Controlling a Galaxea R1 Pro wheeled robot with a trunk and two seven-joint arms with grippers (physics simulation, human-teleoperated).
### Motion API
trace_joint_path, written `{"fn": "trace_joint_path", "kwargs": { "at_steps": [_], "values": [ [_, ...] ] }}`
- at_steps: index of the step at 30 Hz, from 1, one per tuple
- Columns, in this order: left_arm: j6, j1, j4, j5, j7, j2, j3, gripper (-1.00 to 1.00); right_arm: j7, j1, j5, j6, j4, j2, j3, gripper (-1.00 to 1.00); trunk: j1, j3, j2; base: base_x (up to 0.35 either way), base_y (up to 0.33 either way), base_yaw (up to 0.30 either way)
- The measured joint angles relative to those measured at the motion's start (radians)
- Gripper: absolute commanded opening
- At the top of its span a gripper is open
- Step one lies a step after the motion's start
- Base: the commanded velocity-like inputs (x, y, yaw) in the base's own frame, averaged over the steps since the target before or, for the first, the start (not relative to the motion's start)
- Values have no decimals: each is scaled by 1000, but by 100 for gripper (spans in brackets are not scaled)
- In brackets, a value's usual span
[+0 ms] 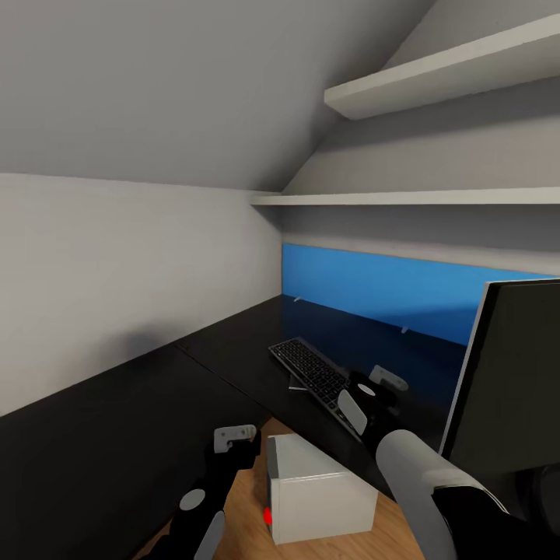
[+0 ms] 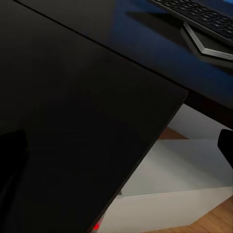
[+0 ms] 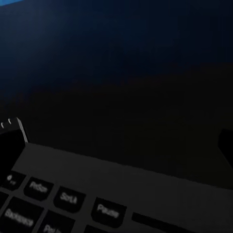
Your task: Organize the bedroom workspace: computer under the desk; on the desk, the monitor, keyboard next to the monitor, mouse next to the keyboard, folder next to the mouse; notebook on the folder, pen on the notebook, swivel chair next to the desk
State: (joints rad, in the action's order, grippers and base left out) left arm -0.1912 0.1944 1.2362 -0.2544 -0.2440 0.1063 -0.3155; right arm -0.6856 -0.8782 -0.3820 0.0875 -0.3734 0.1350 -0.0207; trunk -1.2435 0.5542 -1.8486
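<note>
The slim black keyboard lies slanted on the matt black desk, left of the wide black monitor. My right gripper hovers open at the keyboard's near end. In the right wrist view the keyboard's corner keys are very close, with the dark desk beyond. The light grey computer stands on the wooden floor at the desk's edge, its red light on its left side. My left gripper is open just above the desk edge, beside the computer. The keyboard's end shows in the left wrist view.
A blue panel runs along the desk's back under two white wall shelves. Sloped grey walls close in on the left. Wooden floor shows between desk and computer. The left wing of the desk is bare.
</note>
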Motion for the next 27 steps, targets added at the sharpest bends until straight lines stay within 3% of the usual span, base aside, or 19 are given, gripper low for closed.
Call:
{"fn": "trace_joint_path", "kwargs": {
  "at_steps": [9,27],
  "values": [
    [0,0,-2,-3,2,0,-1,100,0,0,-1,0,-1,-2,1,100,0,0,0,159,0,0],
    [0,0,-1,-1,1,1,0,100,6,0,-10,-9,-5,-12,11,100,0,0,0,9,0,0]
  ]
}}
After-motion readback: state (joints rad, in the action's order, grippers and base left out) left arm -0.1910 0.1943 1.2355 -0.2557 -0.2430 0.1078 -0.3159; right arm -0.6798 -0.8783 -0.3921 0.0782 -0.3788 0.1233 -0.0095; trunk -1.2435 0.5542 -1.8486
